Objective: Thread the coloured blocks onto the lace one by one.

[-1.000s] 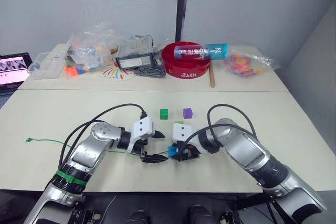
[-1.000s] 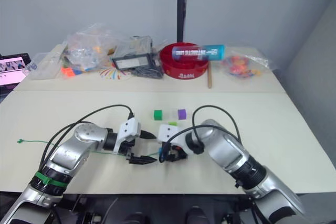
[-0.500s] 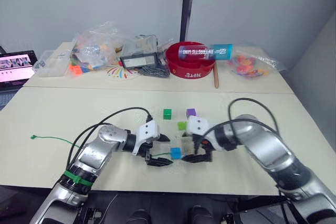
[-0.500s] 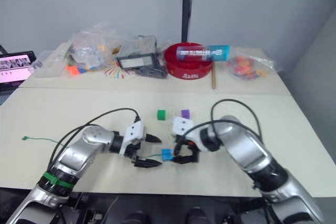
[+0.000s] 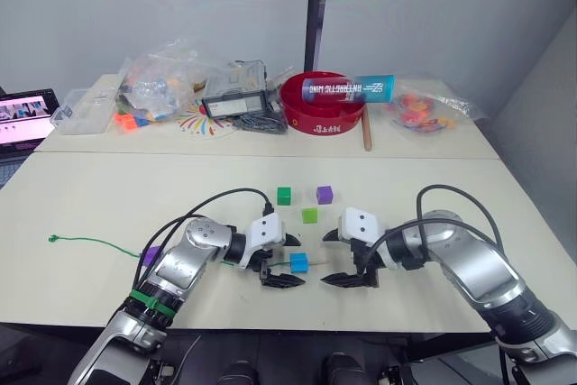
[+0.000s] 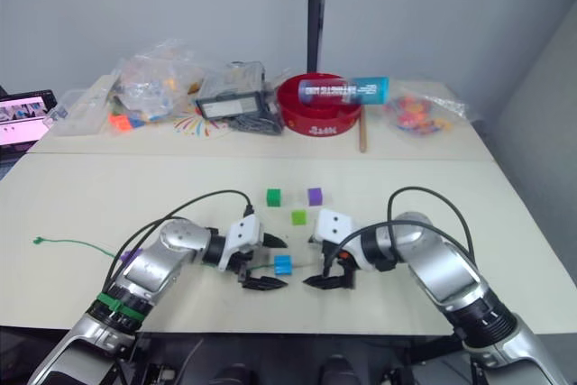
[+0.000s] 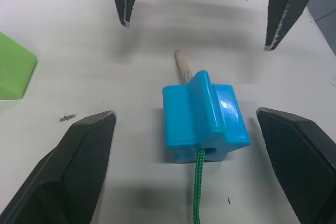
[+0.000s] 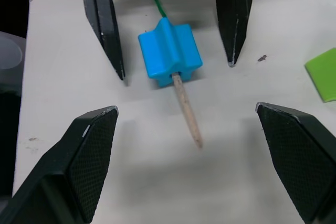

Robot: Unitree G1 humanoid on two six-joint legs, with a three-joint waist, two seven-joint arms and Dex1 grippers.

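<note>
A blue block (image 5: pixel 298 262) lies on the table with the green lace (image 5: pixel 99 245) threaded through it. The lace's pale stiff tip (image 8: pixel 187 111) sticks out of the block toward my right gripper. My left gripper (image 5: pixel 287 261) is open, one finger on each side of the block, not touching it. A little to the right my right gripper (image 5: pixel 326 261) stands open, facing the tip, holding nothing. A dark green block (image 5: pixel 284 195), a purple block (image 5: pixel 325 193) and a light green block (image 5: pixel 310 215) sit just beyond. Another purple block (image 5: pixel 151 254) lies by my left forearm. The lace's knot (image 5: pixel 51 241) is far left.
At the back stand a red bowl (image 5: pixel 325 110) with a blue tube (image 5: pixel 347 89) across it, clear plastic bags (image 5: pixel 158 78) of coloured pieces, a black device (image 5: pixel 233 101), a wooden stick (image 5: pixel 366 132) and a laptop (image 5: pixel 22 119) at the far left.
My right gripper has let go of the blue block, opened and drawn back to the right. The block now lies on the table, and my left gripper has moved right to straddle it.
</note>
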